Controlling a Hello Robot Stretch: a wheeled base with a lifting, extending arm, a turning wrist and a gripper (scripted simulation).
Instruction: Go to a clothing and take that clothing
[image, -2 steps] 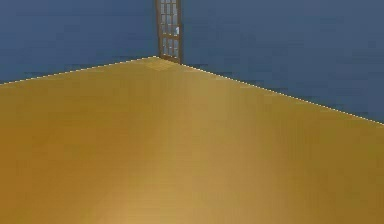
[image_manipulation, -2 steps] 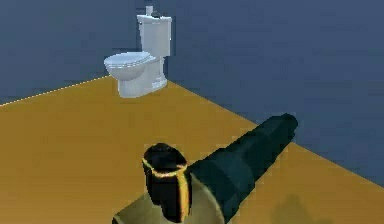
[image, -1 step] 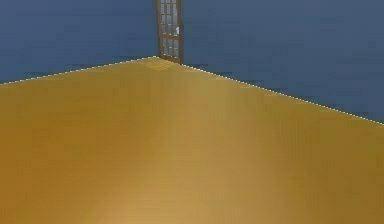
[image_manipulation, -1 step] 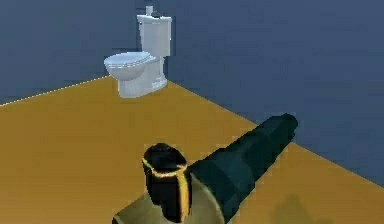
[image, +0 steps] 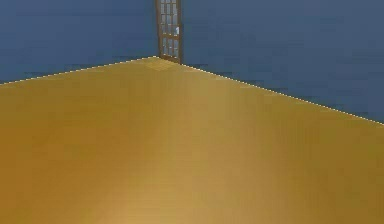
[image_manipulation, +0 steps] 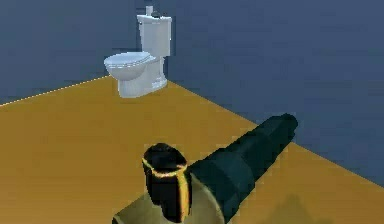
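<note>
Bare floor (image: 190, 140) ahead, door (image: 172, 30) in far corner. Toilet (image_manipulation: 140, 62) far left on arm side. Dark arm (image_manipulation: 250, 155) slants near right. Gripper (image_manipulation: 166, 180) likely the black, orange-banded lump. Jaws' state and load: cannot tell. Which way clothing lies from jaws: cannot tell. Likely needs a searching turn.

Dark segmented bar (image_manipulation: 245, 160), apparently the arm, slanting from the arm side view's bottom middle up rightward; black yellow-ringed part (image_manipulation: 165, 182) at its lower end.
</note>
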